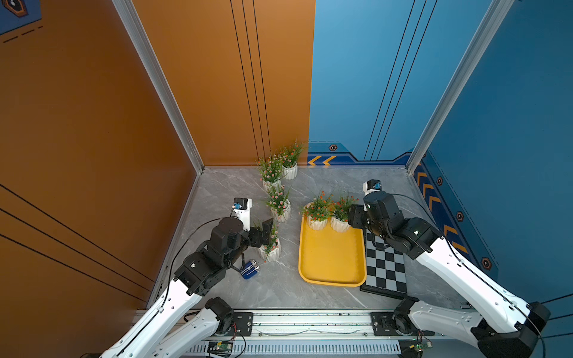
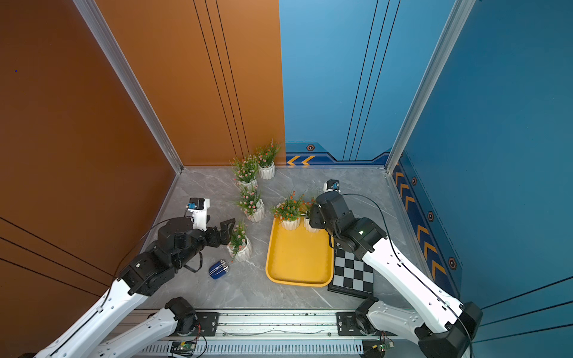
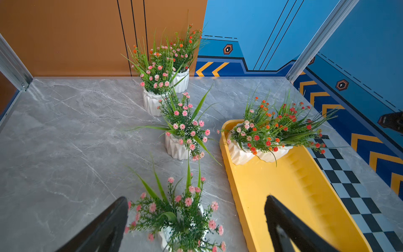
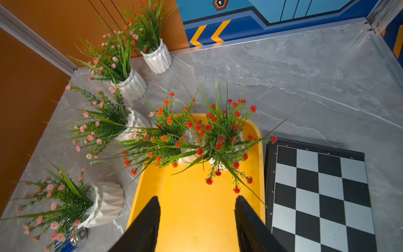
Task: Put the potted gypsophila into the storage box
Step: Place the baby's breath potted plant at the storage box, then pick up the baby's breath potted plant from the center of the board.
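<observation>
The right pincer (image 4: 197, 197) hung released over the storage box (image 4: 192, 220). The left pincer (image 3: 196, 197), also released, flanked a pink-flowered gypsophila pot (image 3: 175, 220).

Side by side in the far end of the storage box (image 1: 331, 257) stand a left pot (image 1: 317, 222) and a right pot (image 1: 340, 224). A chequered board (image 1: 386, 266) lies just right of the box. Left of it, four more pots (image 1: 280, 212) line the table (image 1: 356, 183) toward the back wall.

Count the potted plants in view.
6: two pots in the storage box, one at the left gripper, three in a line beyond it. None seems hidden.
</observation>
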`<state>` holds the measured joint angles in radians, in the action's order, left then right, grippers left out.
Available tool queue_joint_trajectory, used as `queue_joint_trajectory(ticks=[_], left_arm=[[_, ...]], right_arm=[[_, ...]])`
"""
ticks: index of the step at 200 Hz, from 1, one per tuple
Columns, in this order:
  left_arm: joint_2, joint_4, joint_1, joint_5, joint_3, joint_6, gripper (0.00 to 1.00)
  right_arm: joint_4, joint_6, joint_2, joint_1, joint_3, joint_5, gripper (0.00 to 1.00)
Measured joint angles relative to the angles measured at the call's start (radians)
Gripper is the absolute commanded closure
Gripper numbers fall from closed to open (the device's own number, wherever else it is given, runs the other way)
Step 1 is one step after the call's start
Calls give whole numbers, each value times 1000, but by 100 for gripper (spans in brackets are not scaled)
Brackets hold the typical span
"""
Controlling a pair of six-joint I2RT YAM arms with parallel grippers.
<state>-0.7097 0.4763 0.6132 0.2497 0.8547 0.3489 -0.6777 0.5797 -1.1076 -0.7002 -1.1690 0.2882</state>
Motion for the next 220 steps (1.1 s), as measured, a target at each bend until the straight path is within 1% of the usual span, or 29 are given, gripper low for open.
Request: queue_joint_trajectory(ticks=[29,65,89,107,143,189,220], left_arm=[[53,21,0,-12,-6,32,2],[119,49,0,-15,-33,71,2],[159,87,0,-15,-57,95,2],[181,114,0,-15,-76,110,2],[238,166,0,-12,-91,124,2],[293,210,0,-11,-100,124,2],[321,231,0,-11,-101,124,2]], right_arm=[[-18,34,-12,-124,6,49,43],[-8,99,-79,-269,24,83,43],[30,138,-178,-363,40,80,44],[57,151,-272,-410,35,67,44],[71,146,-405,-432,-33,19,45],[112,125,-557,-432,-150,-63,47],[122,110,-647,-425,-193,-102,49]])
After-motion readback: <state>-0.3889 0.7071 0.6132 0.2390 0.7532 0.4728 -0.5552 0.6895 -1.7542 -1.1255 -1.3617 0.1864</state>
